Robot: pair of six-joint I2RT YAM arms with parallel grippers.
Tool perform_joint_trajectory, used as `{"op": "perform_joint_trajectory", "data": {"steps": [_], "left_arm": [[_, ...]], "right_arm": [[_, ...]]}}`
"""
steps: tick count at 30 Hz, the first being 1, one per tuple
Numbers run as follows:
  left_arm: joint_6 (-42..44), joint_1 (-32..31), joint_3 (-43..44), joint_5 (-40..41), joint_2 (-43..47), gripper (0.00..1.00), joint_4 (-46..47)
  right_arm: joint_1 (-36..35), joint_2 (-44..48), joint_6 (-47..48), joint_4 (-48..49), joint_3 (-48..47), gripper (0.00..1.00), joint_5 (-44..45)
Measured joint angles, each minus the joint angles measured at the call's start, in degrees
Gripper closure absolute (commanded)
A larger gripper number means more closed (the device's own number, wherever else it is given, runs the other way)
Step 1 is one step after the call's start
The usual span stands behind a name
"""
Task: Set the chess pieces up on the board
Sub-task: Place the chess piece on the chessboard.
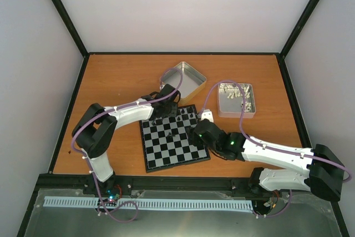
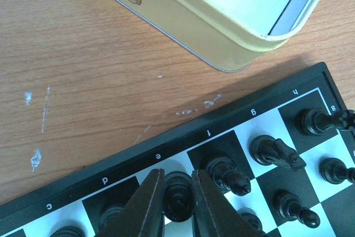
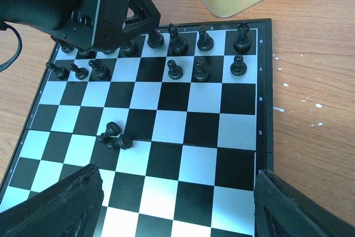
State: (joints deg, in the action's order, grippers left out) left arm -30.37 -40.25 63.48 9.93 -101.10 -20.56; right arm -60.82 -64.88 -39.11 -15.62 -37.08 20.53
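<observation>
The chessboard (image 1: 166, 155) lies at mid-table. Black chess pieces (image 1: 191, 115) stand in its two far rows. My left gripper (image 1: 165, 110) is down at the far row. In the left wrist view its fingers (image 2: 145, 206) press both sides of an upright black piece (image 2: 178, 195) on the light "e" square, so my left gripper (image 2: 177, 201) is shut on it. Two black pawns (image 3: 114, 136) lie tipped together near mid-board. My right gripper (image 3: 177, 203) hovers wide open and empty above the board's near right part (image 1: 201, 134).
An empty metal tin (image 1: 183, 79) sits just beyond the board's far edge, close to the left gripper (image 2: 222, 20). A second tin (image 1: 236, 99) with pale pieces stands at the back right. The left wrist body (image 3: 83, 9) overhangs the board's far left corner.
</observation>
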Motion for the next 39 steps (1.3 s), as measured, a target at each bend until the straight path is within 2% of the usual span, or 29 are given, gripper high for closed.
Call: {"op": "perform_joint_trajectory", "data": {"steps": [4, 22, 26, 31, 39], "left_arm": [[0.0, 0.0, 0.0, 0.17, 0.0, 0.8, -0.04], [0.0, 0.0, 0.11, 0.28, 2.51, 0.7, -1.84], [0.0, 0.0, 0.7, 0.66, 6.27, 0.68, -2.69], [0.0, 0.0, 0.46, 2.58, 12.68, 0.61, -3.26], [0.52, 0.2, -9.46, 8.72, 34.86, 0.46, -3.52]], "right_arm": [[0.09, -0.07, -0.24, 0.0, 0.0, 0.26, -0.04], [0.81, -0.63, -0.94, 0.0, 0.0, 0.26, -0.55], [1.07, -0.76, -1.29, 0.0, 0.0, 0.26, -0.72], [1.18, -0.76, -2.05, -0.02, 0.0, 0.26, -0.94], [2.08, -2.38, -4.24, -0.13, -0.04, 0.26, -1.95]]}}
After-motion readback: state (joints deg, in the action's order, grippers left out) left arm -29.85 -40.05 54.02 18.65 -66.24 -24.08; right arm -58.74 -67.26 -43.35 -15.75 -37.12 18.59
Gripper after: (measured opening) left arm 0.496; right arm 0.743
